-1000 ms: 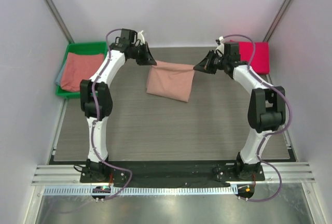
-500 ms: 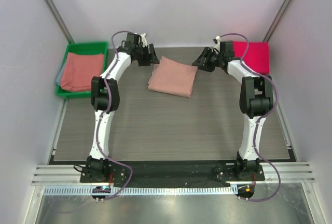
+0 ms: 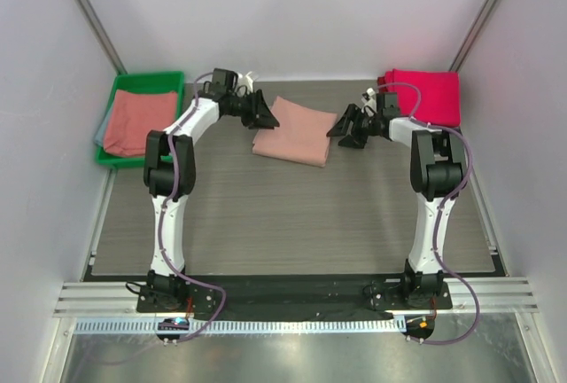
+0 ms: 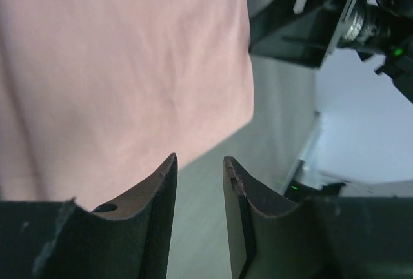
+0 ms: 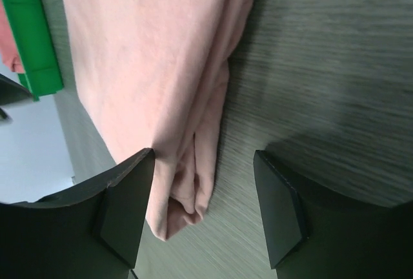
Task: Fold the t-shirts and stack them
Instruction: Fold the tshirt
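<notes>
You have the folded salmon-pink t-shirt [image 3: 295, 132] lying flat between your left gripper [image 3: 269, 121], jaws narrowly parted, and right gripper [image 3: 337, 136], jaws spread wide, neither holding it.

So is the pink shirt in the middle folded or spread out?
Folded. The salmon t-shirt lies as a neat rectangle on the table, and the right wrist view shows doubled layers along its edge.

Left wrist view crops the salmon t-shirt [image 4: 129, 66].

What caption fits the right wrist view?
Open right gripper over the edge of the folded pink t-shirt on the table.
</notes>
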Robot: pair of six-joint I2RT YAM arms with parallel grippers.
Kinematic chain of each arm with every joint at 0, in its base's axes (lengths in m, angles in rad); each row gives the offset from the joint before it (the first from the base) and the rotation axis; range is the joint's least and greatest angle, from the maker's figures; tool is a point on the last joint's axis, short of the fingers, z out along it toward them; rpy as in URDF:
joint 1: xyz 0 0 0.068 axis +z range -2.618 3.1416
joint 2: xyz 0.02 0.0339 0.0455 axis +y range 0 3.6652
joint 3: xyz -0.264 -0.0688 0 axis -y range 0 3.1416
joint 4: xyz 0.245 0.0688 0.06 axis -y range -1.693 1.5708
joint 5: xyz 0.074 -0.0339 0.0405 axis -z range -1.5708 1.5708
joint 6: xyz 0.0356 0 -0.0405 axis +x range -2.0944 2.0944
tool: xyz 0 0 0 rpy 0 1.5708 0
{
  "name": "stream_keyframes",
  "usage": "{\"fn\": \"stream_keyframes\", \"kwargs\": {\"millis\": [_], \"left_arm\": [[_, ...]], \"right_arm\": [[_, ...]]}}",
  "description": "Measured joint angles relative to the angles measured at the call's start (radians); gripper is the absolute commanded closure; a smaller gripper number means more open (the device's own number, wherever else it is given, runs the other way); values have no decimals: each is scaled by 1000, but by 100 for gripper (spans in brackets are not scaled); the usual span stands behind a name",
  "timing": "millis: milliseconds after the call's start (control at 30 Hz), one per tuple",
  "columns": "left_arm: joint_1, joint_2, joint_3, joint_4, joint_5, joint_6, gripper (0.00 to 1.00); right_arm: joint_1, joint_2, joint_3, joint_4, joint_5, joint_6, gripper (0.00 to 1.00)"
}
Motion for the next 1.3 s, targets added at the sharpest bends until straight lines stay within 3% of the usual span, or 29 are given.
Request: {"fn": "stream_keyframes", "kwargs": {"millis": [233,733,1100,1300], "left_arm": [[-1,31,-171,76,148,-133,64],[-53,56,-209,60,133,-127,61],[-119,62,-209,29,114,-91,62],[-120,62,-209,5,98,-67,62]], "right_arm": [[7,66,43,91,-67,79,30],[79,200,200,147,-109,167,36],[91,256,265,145,-141,172,44],[95,293,303,149,-176,174,53]]}}
